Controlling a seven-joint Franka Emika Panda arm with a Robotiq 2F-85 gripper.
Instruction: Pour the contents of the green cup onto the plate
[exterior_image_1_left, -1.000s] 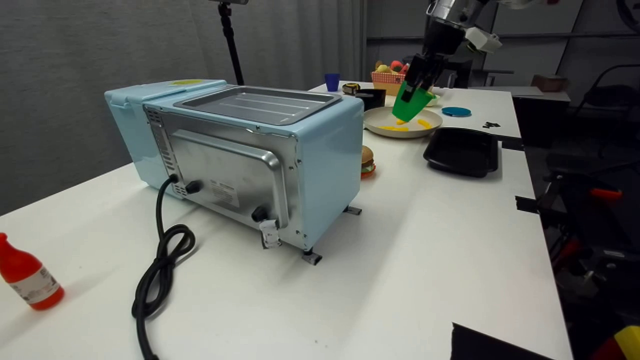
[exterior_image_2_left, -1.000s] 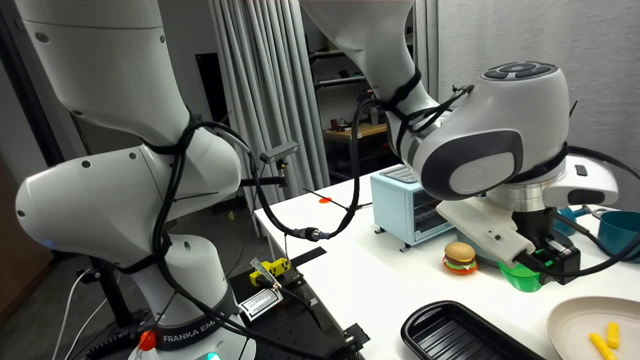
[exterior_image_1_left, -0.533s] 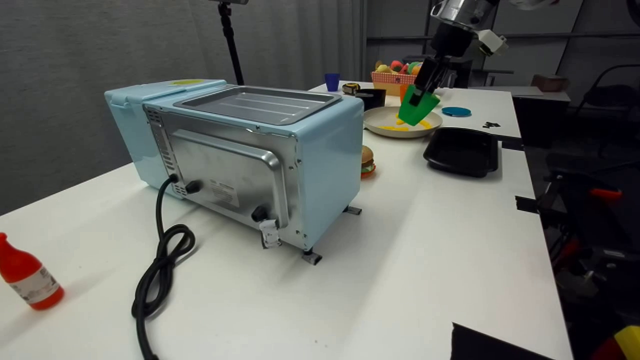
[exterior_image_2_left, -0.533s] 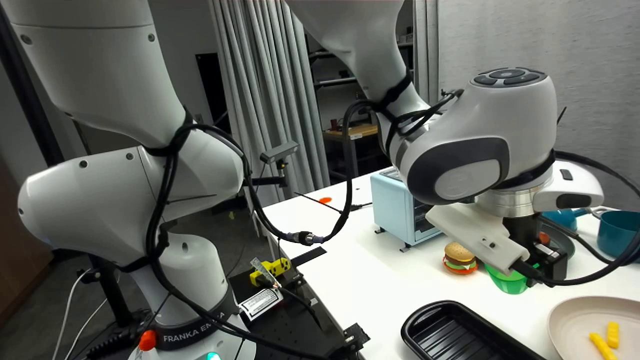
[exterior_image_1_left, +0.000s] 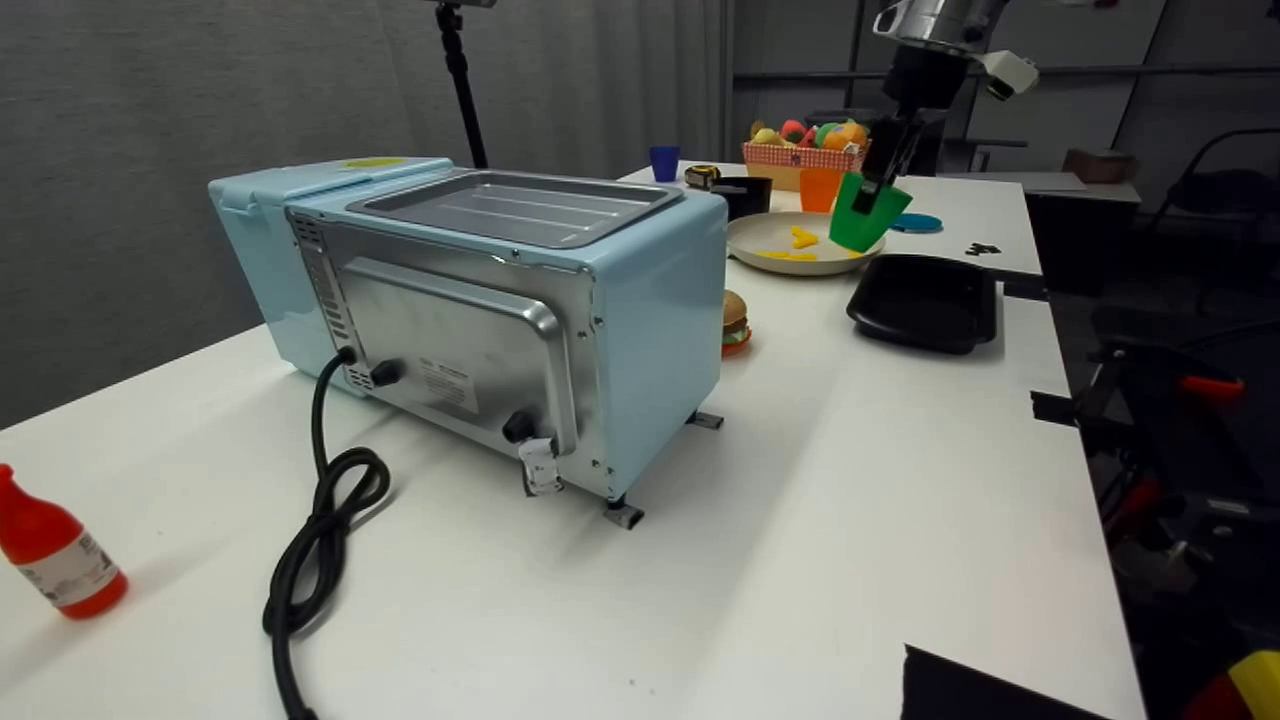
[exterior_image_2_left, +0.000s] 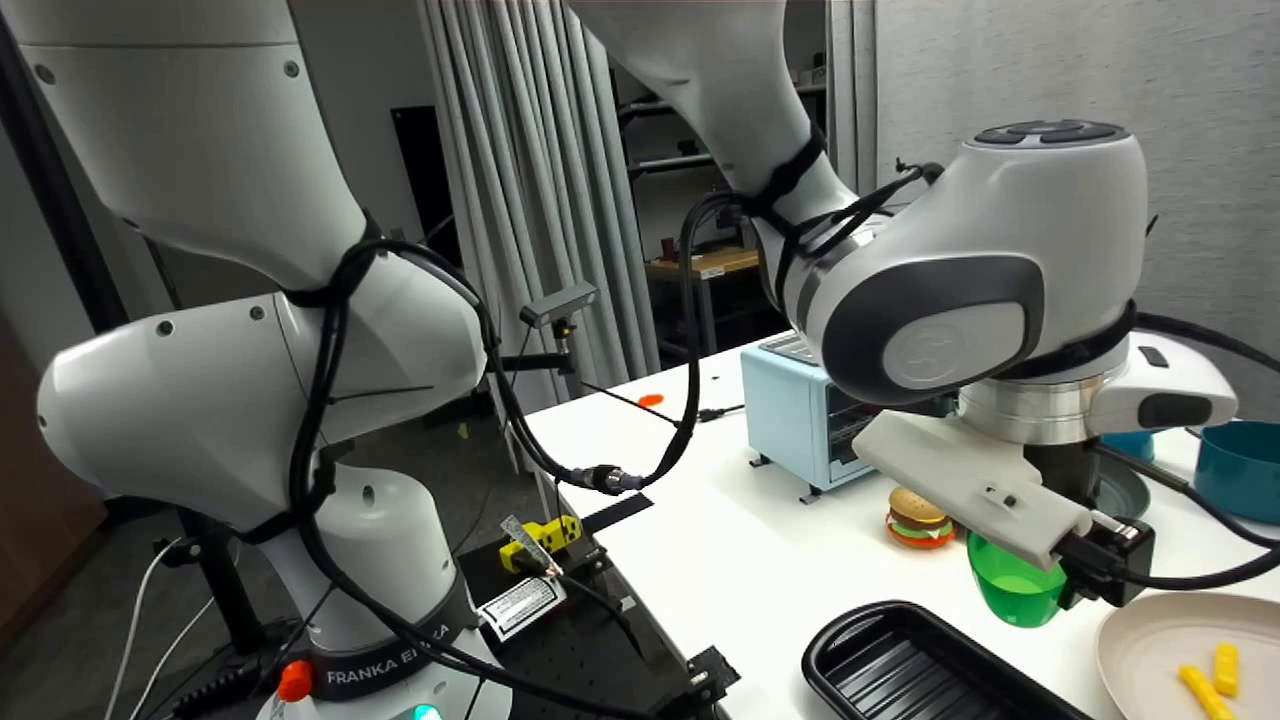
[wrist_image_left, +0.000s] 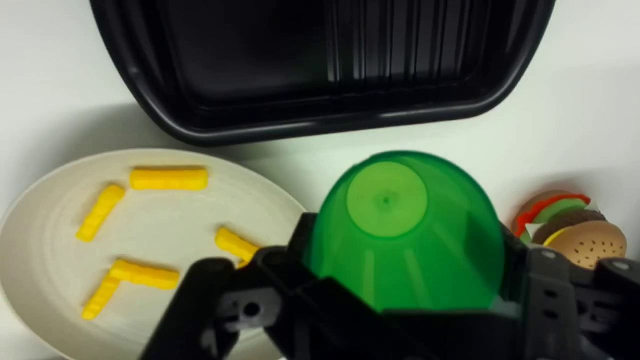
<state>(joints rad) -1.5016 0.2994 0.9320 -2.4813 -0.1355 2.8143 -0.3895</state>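
1. Plainly, the fingers (wrist_image_left: 542, 280) are pinching the cup (wrist_image_left: 400, 270), one on either side of its wall, held above the table (exterior_image_1_left: 800, 450).
2. I judge the coming move to turn on where the plate (wrist_image_left: 170, 222) lies: left of the fingers in the wrist view, partly hidden by them, with the cup just beside its rim rather than over its middle.
3. The cup's long axis leans: in an exterior view its base is lower and its mouth tips up and away from the plate. Pouring looks finished to me; righting the cup and lowering it would come next.
4. Sticks (wrist_image_left: 168, 179): five show on the plate, left of the fingers; perhaps a sixth, mostly covered by them. I see none in the cup.
5. Otherwise: one cup in the fingers, one plate; one tray (wrist_image_left: 250, 60) beyond the fingers, toward the top of the wrist view; one burger (wrist_image_left: 572, 230), right of them.
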